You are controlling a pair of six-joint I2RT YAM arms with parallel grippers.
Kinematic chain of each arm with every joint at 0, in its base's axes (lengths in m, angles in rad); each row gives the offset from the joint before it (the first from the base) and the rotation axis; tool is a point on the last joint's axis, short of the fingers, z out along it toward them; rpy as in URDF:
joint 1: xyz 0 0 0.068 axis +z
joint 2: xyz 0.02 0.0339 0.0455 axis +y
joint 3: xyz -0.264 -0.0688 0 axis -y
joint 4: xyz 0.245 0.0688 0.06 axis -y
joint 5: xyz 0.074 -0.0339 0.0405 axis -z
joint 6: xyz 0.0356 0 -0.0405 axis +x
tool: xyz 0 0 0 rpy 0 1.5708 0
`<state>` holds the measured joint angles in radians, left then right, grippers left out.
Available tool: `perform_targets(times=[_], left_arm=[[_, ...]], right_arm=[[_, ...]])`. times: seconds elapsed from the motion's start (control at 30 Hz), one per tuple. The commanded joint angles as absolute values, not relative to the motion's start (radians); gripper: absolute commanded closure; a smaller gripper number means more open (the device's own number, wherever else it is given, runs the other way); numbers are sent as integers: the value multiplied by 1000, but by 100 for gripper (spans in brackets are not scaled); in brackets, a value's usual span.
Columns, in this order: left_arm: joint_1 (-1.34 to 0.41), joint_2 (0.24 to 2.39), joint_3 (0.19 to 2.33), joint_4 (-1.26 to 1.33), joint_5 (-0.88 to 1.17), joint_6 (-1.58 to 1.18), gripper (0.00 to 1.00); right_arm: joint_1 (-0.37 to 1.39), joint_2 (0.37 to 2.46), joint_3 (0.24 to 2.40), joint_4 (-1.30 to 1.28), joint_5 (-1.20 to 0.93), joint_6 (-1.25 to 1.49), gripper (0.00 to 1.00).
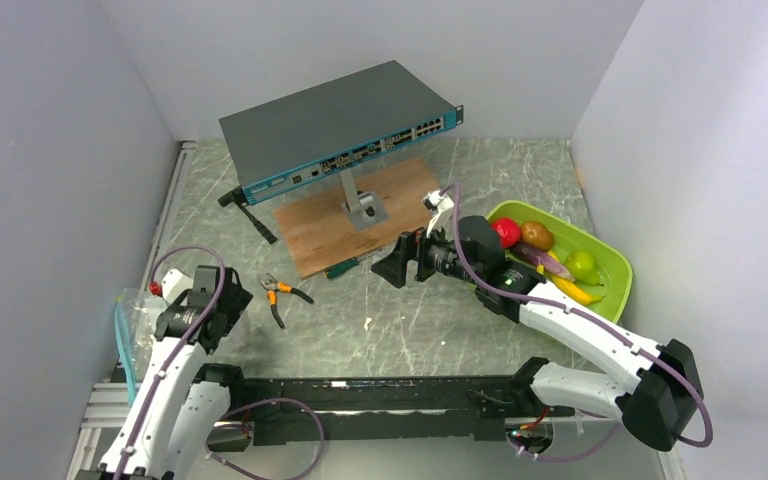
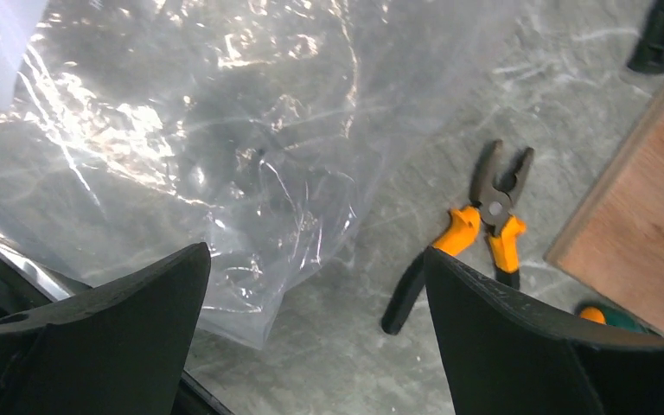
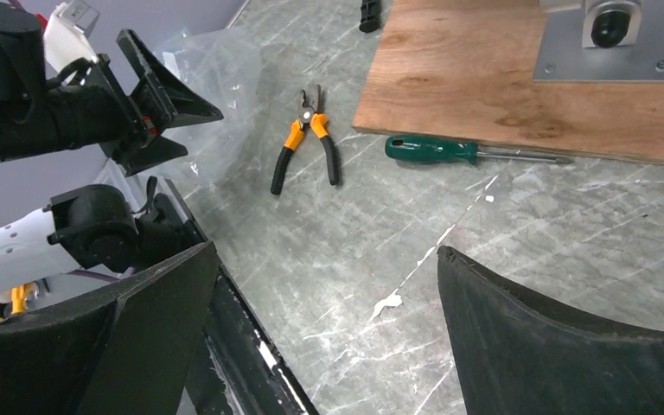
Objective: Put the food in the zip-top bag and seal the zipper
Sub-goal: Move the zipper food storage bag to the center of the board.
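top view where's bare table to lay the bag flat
Bare grey marble table between the orange-handled pliers, the wooden board and the black base rail. Also behind the lime-green plastic tray. Crowded at the clear plastic bag beside the left arm.

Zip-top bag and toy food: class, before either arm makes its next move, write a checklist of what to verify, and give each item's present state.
1. Left gripper open and empty: ok.
2. Right gripper open and empty: ok.
3. Zip-top bag lies just ahead of the left gripper: ok.
4. Zipper open to take food: cannot tell.
5. Toy food gathered in the green tray, none in the bag: ok.
6. Pliers lie apart from the bag: ok.
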<state>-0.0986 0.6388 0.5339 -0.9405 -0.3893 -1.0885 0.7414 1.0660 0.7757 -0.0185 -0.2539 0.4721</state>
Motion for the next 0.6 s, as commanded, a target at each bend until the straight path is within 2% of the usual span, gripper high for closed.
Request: perform_targets(times=[0.0, 0.1, 0.27, 0.37, 0.43, 0.57], left_arm=[[-93, 717, 541, -926, -496, -1153, 1], [-92, 783, 536, -886, -500, -1129, 1], [-89, 873, 509, -906, -430, -1239, 3], [-89, 883, 466, -836, -375, -1232, 20], [-87, 880, 446, -799, -343, -1213, 35], [-87, 862, 435, -752, -315, -1154, 55]], right_arm=[[746, 1048, 759, 52, -263, 485, 0], [745, 1068, 758, 61, -274, 498, 0], [746, 1078, 748, 80, -269, 505, 0], [747, 1086, 746, 86, -268, 507, 0], [748, 1089, 744, 87, -267, 509, 0], [747, 1097, 739, 91, -254, 511, 0]])
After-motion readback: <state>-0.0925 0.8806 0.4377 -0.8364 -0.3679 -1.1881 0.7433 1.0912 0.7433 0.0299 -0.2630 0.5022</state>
